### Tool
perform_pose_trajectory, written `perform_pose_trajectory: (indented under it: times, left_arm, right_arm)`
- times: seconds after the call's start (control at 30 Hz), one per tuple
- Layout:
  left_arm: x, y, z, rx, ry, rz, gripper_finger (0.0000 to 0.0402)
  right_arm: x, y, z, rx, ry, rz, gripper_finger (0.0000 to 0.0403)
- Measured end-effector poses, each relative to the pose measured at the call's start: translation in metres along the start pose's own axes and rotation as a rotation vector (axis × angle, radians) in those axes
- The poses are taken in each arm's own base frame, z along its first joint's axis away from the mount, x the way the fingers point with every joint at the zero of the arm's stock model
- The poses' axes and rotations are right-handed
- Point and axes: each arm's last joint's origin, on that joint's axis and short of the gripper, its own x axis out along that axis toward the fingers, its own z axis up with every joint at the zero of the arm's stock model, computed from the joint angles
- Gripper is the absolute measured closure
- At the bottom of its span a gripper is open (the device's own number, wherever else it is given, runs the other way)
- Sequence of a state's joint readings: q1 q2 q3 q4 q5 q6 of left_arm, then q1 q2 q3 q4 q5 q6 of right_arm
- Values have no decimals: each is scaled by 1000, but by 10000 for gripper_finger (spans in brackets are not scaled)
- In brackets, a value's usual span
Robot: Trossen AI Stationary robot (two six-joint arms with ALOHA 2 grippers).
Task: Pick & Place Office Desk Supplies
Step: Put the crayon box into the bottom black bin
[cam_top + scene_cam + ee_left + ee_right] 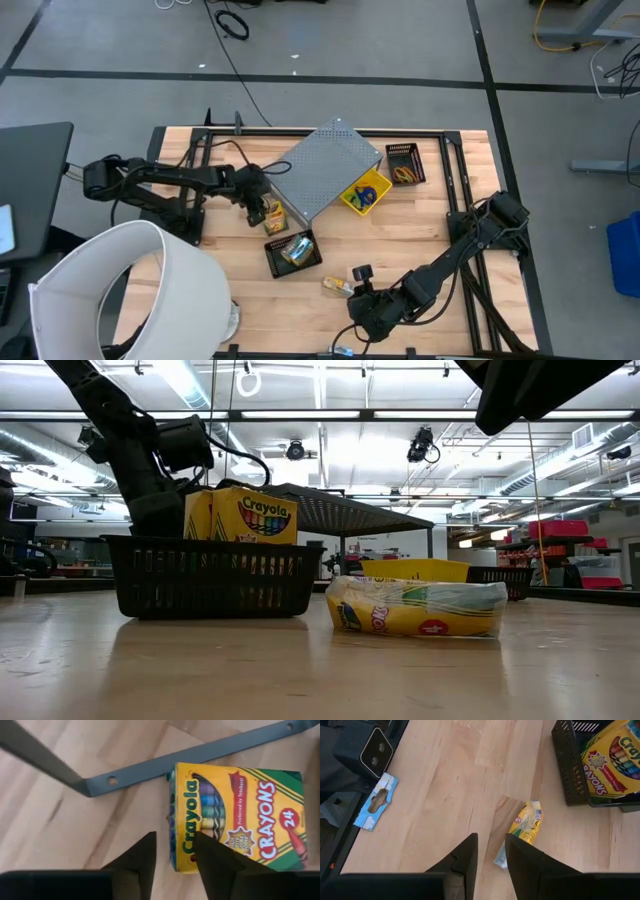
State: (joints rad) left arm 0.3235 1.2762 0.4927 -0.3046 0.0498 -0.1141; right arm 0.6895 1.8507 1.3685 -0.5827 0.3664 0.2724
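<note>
The left gripper (pixel 174 857) hangs over the crayon box (pixel 240 817) on the table, fingers a little apart, holding nothing. The right gripper (pixel 490 852), fingers nearly together and empty, hangs near the packet (pixel 525 831) by the black basket (pixel 570 765).

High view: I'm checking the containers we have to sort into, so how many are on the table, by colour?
Black baskets: 2
Yellow bin: 1
Total: 3
</note>
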Motion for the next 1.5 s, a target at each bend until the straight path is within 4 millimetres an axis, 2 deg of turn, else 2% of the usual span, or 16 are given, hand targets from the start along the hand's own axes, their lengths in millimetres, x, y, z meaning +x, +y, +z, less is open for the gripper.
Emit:
perform_pose_trajectory:
  times: [0.1,0.2,0.27,0.47,0.77,0.97,1.2,1.5]
  left_arm:
    - [0,-1,0,-13,3,-17,307]
    - [0,-1,0,-16,6,-31,378]
    - [0,-2,-1,-27,6,-34,393]
    - [-9,-16,0,-26,-10,-24,398]
    - [-38,-53,21,50,-91,59,400]
    - [-60,-71,31,82,-109,178,400]
    - [-78,-87,37,95,-150,203,401]
    - [-88,-99,38,98,-180,215,401]
  right_arm:
    - [0,0,0,0,0,0,295]
    - [0,0,0,0,0,0,295]
    - [0,0,0,0,0,0,295]
    - [0,0,0,2,0,0,295]
    - [0,0,-1,1,5,-1,295]
    - [0,0,-1,1,5,-1,295]
    - [0,0,-1,0,5,-1,295]
    - [0,0,-1,-3,5,-1,295]
